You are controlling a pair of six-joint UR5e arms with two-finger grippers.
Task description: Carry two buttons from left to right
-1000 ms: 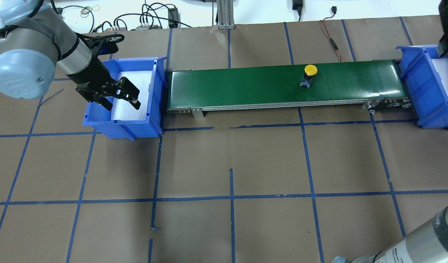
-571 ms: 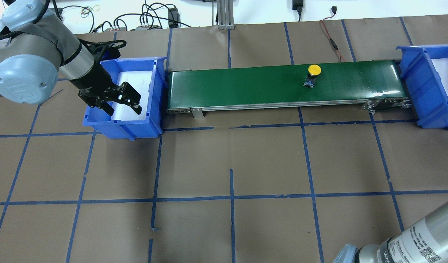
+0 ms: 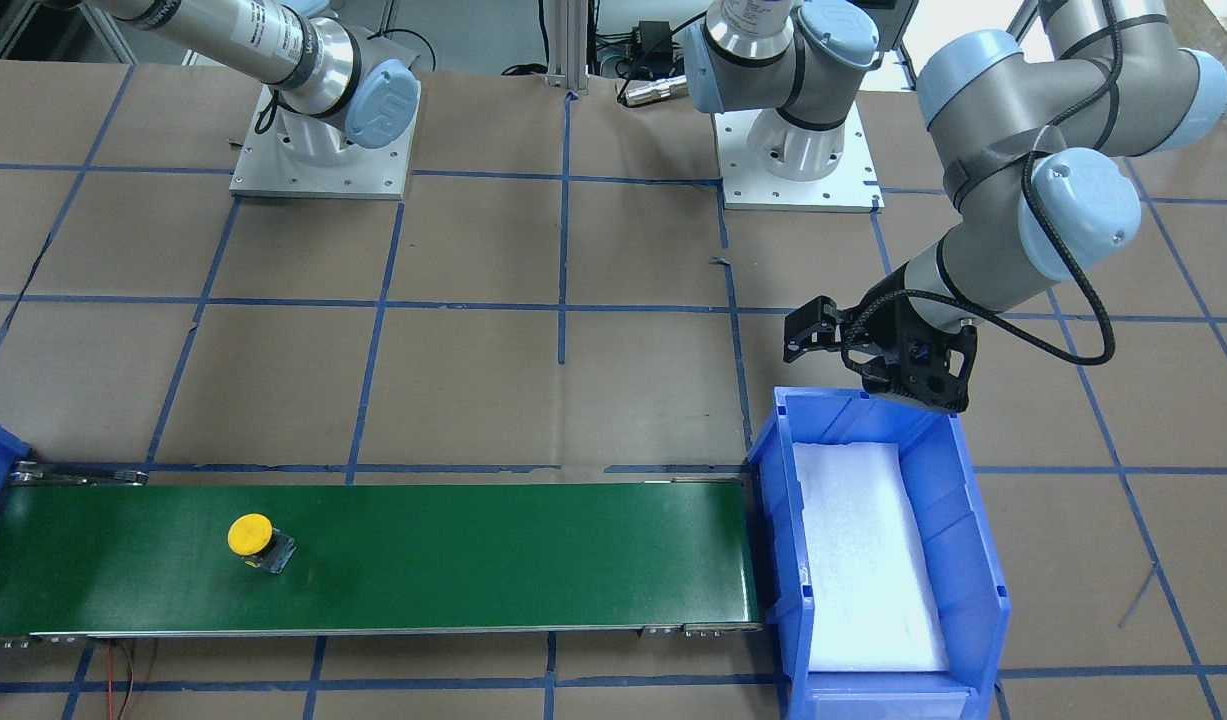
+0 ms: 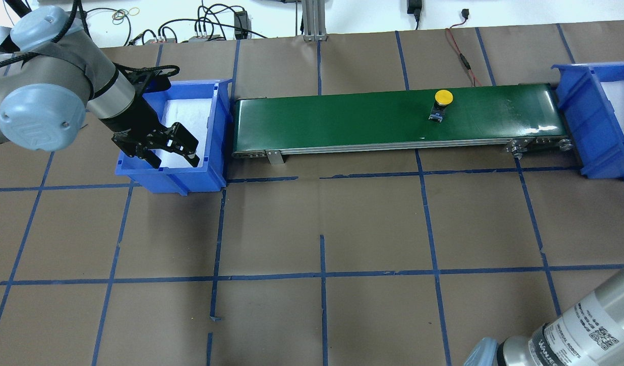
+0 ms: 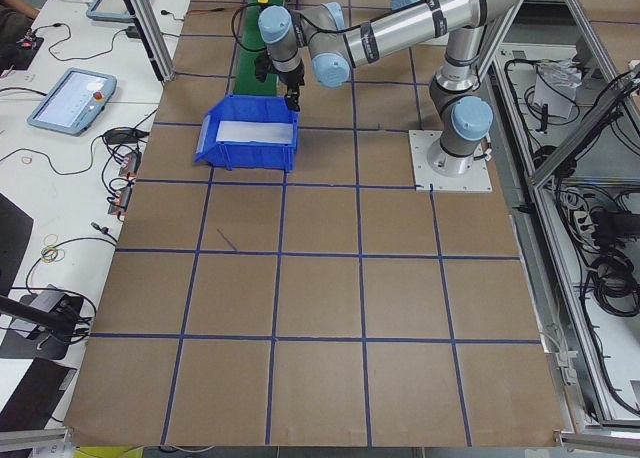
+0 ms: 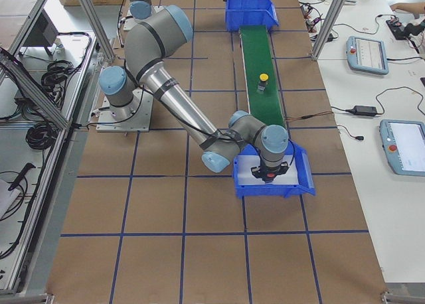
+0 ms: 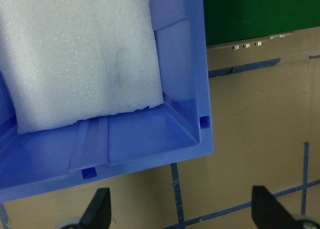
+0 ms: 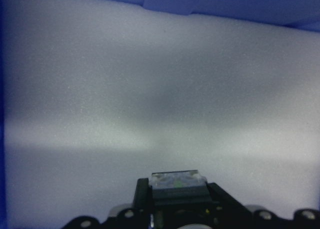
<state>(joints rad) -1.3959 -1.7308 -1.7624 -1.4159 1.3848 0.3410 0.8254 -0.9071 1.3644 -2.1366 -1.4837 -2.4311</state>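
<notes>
Lining left bin, foam, button on belt

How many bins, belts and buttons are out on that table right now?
Blue bins: 2 (left bin, right bin)
Green conveyor belt: 1
Buttons: 2 (yellow button on the belt, red button in the right gripper)
Total: 5

we see a glossy green belt, matt paper tabletop, smooth yellow button, plastic blue bin (grainy foam inside).
</notes>
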